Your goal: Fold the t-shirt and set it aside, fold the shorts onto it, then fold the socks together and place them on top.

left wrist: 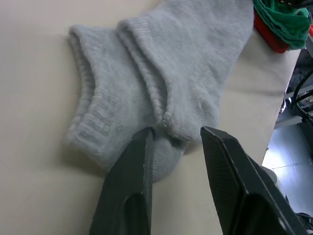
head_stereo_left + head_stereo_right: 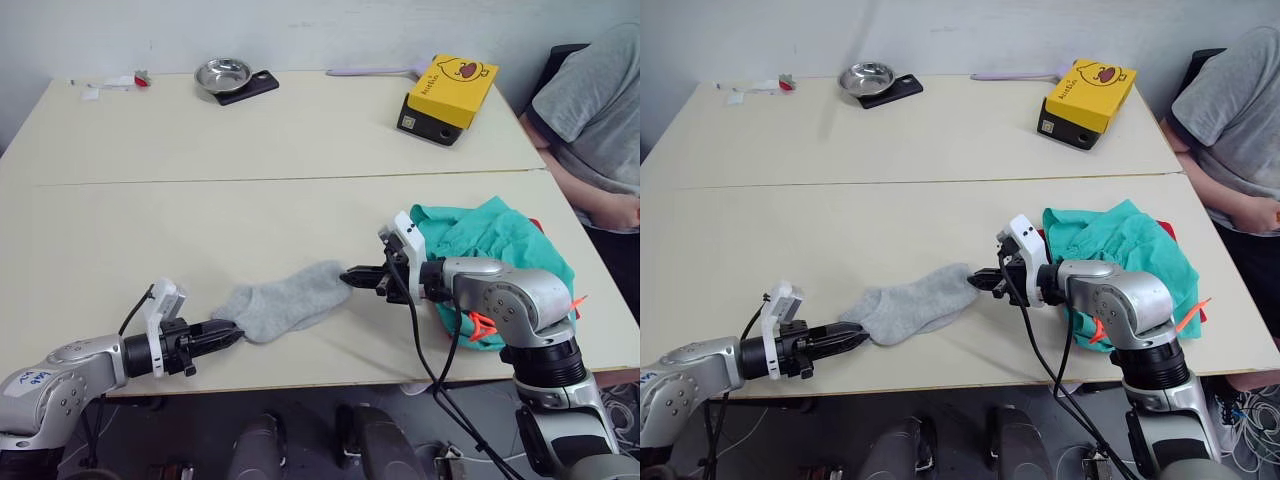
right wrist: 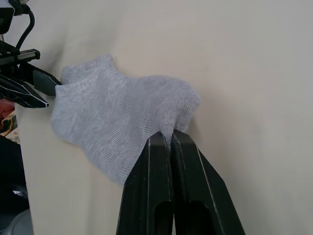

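Observation:
The light grey socks (image 2: 285,300) lie stacked flat near the table's front edge. My right gripper (image 2: 350,277) is shut on their toe end (image 3: 181,110), pinching a fold of knit. At the cuff end, my left gripper (image 2: 228,333) is open, its fingers (image 1: 132,186) straddling the edge of the ribbed cuff (image 1: 98,127). The teal-green shorts (image 2: 490,240) lie bunched at the table's right edge, behind my right arm, with an orange-red cord (image 2: 480,325) hanging out. A sliver of the red t-shirt (image 2: 1165,232) shows under the shorts.
A yellow box (image 2: 450,95), a metal bowl (image 2: 222,73) and a dark flat object (image 2: 250,88) sit on the far table. A person in a grey shirt (image 2: 590,110) sits at the right side. A seam (image 2: 280,180) divides the two tables.

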Motion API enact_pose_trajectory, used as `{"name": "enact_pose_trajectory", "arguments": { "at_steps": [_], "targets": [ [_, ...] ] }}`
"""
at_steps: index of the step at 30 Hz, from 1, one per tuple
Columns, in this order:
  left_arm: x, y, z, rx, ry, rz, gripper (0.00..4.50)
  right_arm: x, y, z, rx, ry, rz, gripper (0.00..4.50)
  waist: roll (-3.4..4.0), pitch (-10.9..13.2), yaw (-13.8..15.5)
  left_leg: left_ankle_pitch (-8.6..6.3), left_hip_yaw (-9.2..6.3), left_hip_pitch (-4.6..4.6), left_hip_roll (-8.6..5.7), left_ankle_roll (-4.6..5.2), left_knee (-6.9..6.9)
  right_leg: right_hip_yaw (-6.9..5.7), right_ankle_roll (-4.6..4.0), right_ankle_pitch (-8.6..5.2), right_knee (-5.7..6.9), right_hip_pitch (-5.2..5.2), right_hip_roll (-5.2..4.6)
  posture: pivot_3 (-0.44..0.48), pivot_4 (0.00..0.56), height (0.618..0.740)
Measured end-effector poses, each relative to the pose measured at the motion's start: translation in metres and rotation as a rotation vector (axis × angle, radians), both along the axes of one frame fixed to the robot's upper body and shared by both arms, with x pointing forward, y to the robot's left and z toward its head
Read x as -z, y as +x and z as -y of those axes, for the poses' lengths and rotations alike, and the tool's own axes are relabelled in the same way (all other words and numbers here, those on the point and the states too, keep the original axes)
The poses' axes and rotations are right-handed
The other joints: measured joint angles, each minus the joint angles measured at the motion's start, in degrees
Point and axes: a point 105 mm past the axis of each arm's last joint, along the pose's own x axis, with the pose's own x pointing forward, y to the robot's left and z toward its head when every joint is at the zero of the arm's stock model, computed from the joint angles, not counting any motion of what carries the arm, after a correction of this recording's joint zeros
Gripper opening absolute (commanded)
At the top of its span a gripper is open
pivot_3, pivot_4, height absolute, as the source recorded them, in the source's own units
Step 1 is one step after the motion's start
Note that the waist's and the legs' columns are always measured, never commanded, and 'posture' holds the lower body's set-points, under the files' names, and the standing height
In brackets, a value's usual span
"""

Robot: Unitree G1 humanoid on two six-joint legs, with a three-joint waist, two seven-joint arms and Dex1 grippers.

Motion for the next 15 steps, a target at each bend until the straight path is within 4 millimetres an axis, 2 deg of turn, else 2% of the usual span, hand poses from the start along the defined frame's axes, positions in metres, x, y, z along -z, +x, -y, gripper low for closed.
{"name": "enact_pose_trajectory", "arguments": {
  "at_steps": [7, 10, 13, 15],
  "targets": [
    [-0.003, 0.005, 0.008, -0.008, -0.017, 0.027, 1.6, 0.002, -0.002, -0.004, -0.016, -0.004, -0.006, 0.0, 0.0, 0.0, 0.1, 0.01, 0.01, 0.0, -0.01, 0.01, -0.05, 0.0, 0.0, 0.0, -0.06, 0.0, 0.0, 0.0, 0.15, 0.74],
    [-0.002, 0.007, 0.01, -0.016, -0.022, 0.03, 0.99, 0.003, -0.002, -0.005, -0.019, -0.006, -0.006, 0.0, 0.0, 0.0, 0.0, 0.01, 0.01, 0.0, -0.01, 0.01, -0.07, -0.01, 0.0, 0.0, -0.07, 0.0, 0.02, 0.0, 0.15, 0.74],
    [-0.004, 0.01, 0.01, -0.023, -0.021, 0.044, 0.02, 0.003, -0.002, -0.005, -0.019, -0.005, -0.006, 0.0, 0.0, 0.0, 0.1, 0.02, 0.01, 0.0, -0.01, 0.02, -0.06, -0.02, 0.0, 0.0, -0.06, 0.01, 0.02, 0.0, 0.15, 0.74],
    [-0.006, 0.011, 0.011, -0.022, -0.025, 0.052, 0.02, 0.003, -0.002, -0.005, -0.019, -0.005, -0.006, 0.0, 0.0, 0.0, 0.1, 0.02, 0.02, 0.0, -0.02, 0.02, -0.05, -0.01, 0.01, 0.0, -0.06, 0.01, 0.02, 0.0, 0.15, 0.74]
  ]
}}
